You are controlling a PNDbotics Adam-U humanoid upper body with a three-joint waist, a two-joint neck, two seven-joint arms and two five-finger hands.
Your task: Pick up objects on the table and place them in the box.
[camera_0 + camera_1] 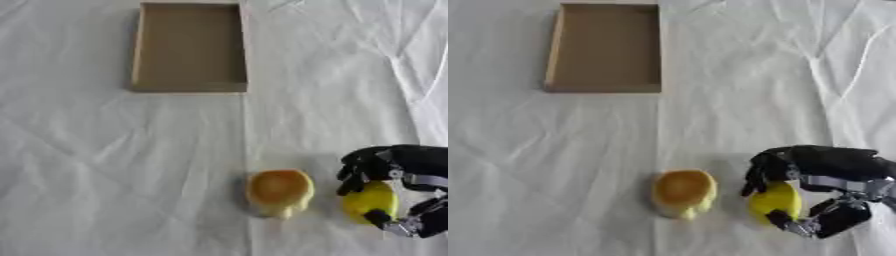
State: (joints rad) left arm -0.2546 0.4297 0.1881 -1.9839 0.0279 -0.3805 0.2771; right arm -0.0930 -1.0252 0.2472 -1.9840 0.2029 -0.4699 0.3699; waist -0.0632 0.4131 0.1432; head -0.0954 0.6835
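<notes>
Right eye view: the right hand curls round a yellow fruit beside an orange-topped object.

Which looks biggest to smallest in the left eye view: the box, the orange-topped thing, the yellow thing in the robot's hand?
1. Box, clearly largest.
2. Orange-topped object.
3. Yellow object, though the right hand covers part of it, so this ranking is unsure.

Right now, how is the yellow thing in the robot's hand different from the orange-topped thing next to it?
The yellow object is plain bright yellow; the orange-topped object is pale yellow with an orange-brown top. The right hand curls round the yellow object, while the orange-topped object sits free to its left. Both lie on the white cloth, outside the box.
</notes>
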